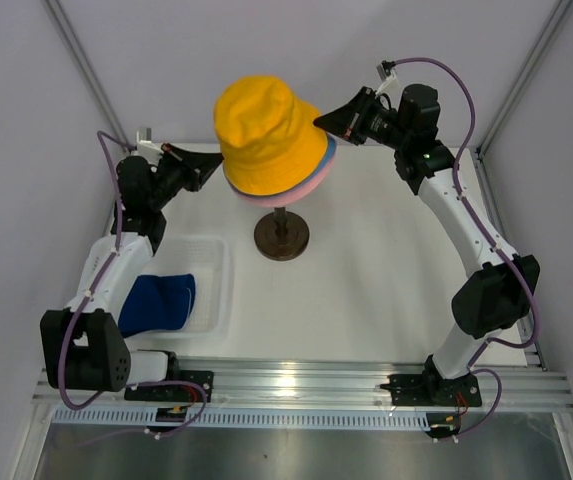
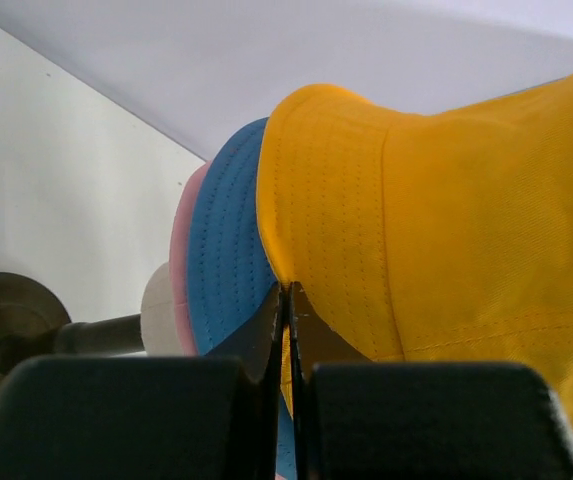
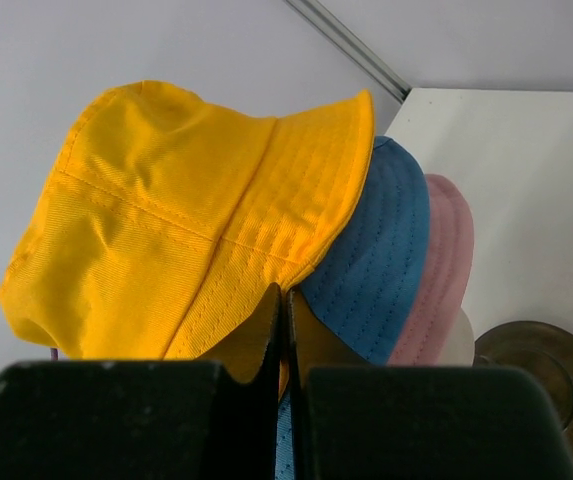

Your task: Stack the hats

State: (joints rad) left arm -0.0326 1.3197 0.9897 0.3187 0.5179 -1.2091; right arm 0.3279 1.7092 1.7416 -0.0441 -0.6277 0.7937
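Note:
The yellow hat (image 1: 263, 133) sits on top of the light blue hat (image 1: 325, 157) and the pink hat (image 1: 306, 185), all on the beige head form on its dark brown base (image 1: 282, 236). My left gripper (image 1: 220, 163) is shut on the yellow hat's brim (image 2: 288, 352) at its left side. My right gripper (image 1: 318, 120) is shut on the yellow brim (image 3: 284, 368) at its right side. The blue brim (image 2: 228, 260) and pink brim (image 3: 444, 270) show just under it. The dark navy hat (image 1: 157, 301) lies in the clear tray (image 1: 214, 283) at the left.
The head form's stem (image 2: 96, 335) and round base (image 3: 541, 375) stand on the white table. Grey walls close in the back and sides. A metal rail (image 1: 296, 385) runs along the near edge by the arm bases.

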